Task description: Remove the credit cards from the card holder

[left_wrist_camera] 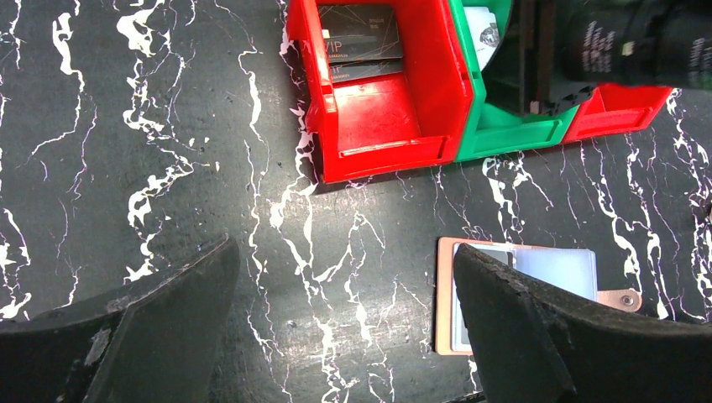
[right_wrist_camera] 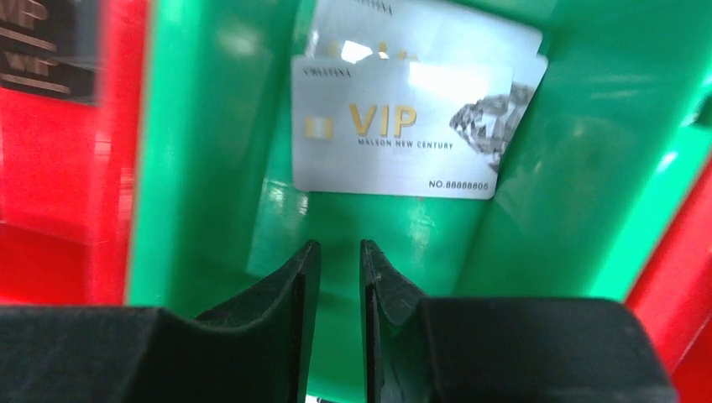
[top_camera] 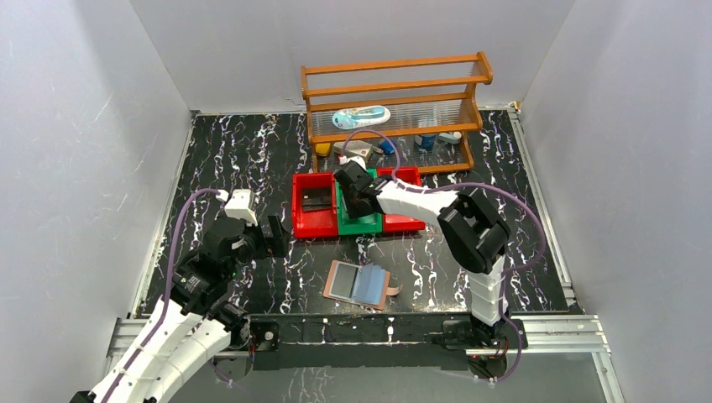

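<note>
Now, your right gripper point(right_wrist_camera: 339, 245) hangs inside the green bin point(right_wrist_camera: 588, 168), jaws barely parted and empty, with the silver credit cards point(right_wrist_camera: 395, 126) lying flat just ahead of its tips. Lift straight up clear of the bin walls before swinging toward the card holder point(top_camera: 359, 284), which lies open beside your wide-spread left gripper point(left_wrist_camera: 344, 249).

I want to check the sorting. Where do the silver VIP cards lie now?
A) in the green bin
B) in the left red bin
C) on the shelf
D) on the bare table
A: the right wrist view shows the silver cards lying inside the green bin.
</note>
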You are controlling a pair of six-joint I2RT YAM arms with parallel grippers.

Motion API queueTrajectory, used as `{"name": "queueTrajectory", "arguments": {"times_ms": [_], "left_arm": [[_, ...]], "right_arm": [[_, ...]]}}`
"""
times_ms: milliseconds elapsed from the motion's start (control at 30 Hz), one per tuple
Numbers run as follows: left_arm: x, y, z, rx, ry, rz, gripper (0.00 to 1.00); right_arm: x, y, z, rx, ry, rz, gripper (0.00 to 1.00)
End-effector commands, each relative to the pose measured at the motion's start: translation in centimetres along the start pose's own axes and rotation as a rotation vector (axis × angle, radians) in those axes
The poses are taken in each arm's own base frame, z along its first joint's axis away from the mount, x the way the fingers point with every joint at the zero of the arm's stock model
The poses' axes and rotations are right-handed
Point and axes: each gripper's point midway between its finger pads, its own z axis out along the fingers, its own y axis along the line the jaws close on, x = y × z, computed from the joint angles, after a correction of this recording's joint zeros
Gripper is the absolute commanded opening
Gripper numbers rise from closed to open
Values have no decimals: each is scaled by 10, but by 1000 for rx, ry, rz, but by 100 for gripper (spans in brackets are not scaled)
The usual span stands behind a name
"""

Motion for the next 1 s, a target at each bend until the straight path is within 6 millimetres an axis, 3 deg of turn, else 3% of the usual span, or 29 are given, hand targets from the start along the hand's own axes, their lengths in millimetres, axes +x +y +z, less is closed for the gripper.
{"name": "queueTrajectory", "arguments": {"times_ms": [0, 333, 600, 767, 967], "left_arm": [[-3, 3, -1, -14, -12, -1, 98], [-2, 3, 0, -15, -3, 2, 98], [-1, 3, 0, -20, 0, 1, 98], [-2, 4, 1, -24, 1, 1, 98], [-1, 3, 2, -24, 5, 1, 98]], "right_arm": [[6, -5, 7, 54, 26, 69, 32], [13, -17, 34, 126, -9, 82, 31], [5, -19, 48, 156, -74, 121, 34], [-3, -18, 49, 153, -105, 154, 36], [-12, -16, 36, 138, -129, 161, 38]]}}
